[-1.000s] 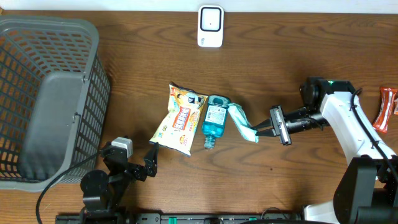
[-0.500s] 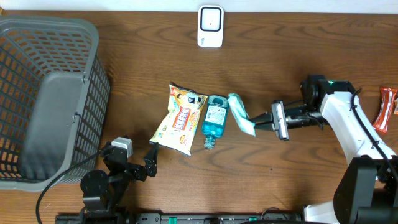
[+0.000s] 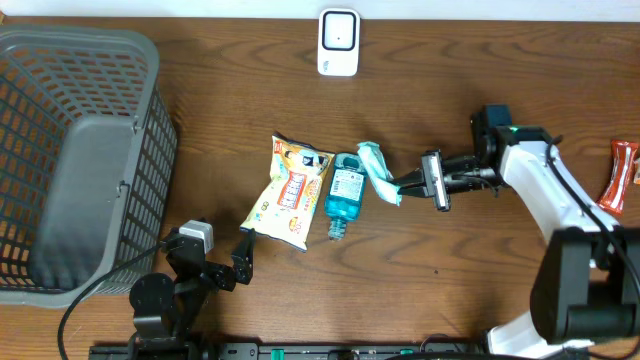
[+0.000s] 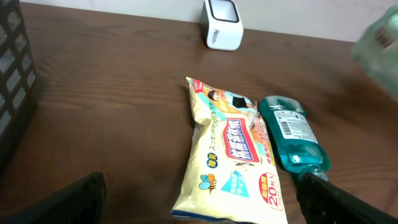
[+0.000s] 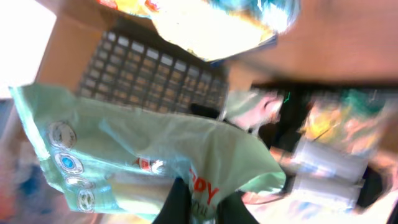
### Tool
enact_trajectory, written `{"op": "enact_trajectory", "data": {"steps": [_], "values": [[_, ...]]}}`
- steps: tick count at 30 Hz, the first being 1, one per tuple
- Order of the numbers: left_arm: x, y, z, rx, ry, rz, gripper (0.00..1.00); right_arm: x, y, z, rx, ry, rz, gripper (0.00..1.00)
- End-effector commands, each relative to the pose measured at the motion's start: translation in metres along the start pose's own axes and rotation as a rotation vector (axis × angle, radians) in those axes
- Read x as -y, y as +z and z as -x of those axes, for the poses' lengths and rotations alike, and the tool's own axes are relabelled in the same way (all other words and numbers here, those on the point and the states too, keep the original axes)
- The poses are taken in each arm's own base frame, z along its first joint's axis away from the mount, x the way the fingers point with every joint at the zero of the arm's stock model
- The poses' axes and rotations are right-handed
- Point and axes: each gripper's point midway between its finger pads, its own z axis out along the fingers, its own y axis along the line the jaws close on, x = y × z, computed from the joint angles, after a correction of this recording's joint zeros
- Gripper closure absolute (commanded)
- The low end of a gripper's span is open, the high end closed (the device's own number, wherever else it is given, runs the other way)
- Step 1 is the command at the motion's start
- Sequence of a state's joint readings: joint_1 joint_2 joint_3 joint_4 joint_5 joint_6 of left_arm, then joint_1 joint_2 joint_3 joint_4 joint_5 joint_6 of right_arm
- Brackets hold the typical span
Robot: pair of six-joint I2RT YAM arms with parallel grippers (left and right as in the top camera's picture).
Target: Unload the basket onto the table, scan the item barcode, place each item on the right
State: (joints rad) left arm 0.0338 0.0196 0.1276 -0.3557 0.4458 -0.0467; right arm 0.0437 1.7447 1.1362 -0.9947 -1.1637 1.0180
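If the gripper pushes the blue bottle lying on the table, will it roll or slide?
The blue bottle looks flattened, lying label up, so it probably slides rather than rolls. Blue liquid seems to fill it, so it is likely fairly heavy.

On my overhead feed, a dark brown wooden table (image 3: 250,90) carries a grey plastic mesh basket (image 3: 152,190) at nine o'clock. Near centre I see a yellow printed pack of wipes (image 3: 288,192) lying flat. A clear bottle of blue liquid (image 3: 346,193) lies against its three o'clock side, cap pointing to six o'clock. A red wrapper (image 3: 622,175) sits at the three o'clock edge.
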Motion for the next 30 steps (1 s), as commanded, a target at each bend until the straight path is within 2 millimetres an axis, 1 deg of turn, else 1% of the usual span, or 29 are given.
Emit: {"op": "enact_trajectory", "data": {"steps": [1,3,5,8,10,15,18,19,23,25,27,29,30], "values": [[-0.003,0.002,-0.010,-0.026,0.005,0.006,0.02,-0.005,0.002,0.019,0.070,-0.505,-0.029,0.99],[-0.003,0.002,-0.010,-0.027,0.004,0.006,0.02,-0.005,0.003,0.032,0.134,-0.688,-0.085,0.99],[-0.003,0.002,-0.010,-0.026,0.005,0.006,0.02,-0.002,0.006,0.046,0.197,-0.796,-0.160,0.99],[-0.003,0.002,-0.010,-0.026,0.005,0.006,0.02,0.002,0.015,0.066,0.304,-0.900,-0.301,0.99],[-0.003,0.002,-0.010,-0.026,0.005,0.006,0.02,0.004,0.023,0.075,0.357,-0.951,-0.373,0.99],[-0.003,0.002,-0.010,-0.026,0.005,0.006,0.02,0.014,0.049,0.084,0.421,-1.048,-0.529,0.99],[-0.003,0.002,-0.010,-0.026,0.005,0.006,0.02,0.022,0.056,0.089,0.473,-1.081,-0.636,0.90],[-0.003,0.002,-0.010,-0.026,0.005,0.006,0.02,0.025,0.056,0.091,0.497,-1.090,-0.679,0.86],[-0.003,0.002,-0.010,-0.026,0.005,0.006,0.02,0.035,0.053,0.091,0.497,-1.068,-0.729,0.88],[-0.003,0.002,-0.010,-0.026,0.005,0.006,0.02,0.040,0.047,0.094,0.508,-1.045,-0.758,0.86],[-0.003,0.002,-0.010,-0.026,0.005,0.006,0.02,0.047,0.035,0.100,0.544,-1.002,-0.814,0.79],[-0.003,0.002,-0.010,-0.026,0.005,0.006,0.02,0.057,0.022,0.105,0.581,-0.940,-0.874,0.77],[-0.003,0.002,-0.010,-0.026,0.005,0.006,0.02,0.062,0.014,0.107,0.600,-0.913,-0.906,0.74]]}}
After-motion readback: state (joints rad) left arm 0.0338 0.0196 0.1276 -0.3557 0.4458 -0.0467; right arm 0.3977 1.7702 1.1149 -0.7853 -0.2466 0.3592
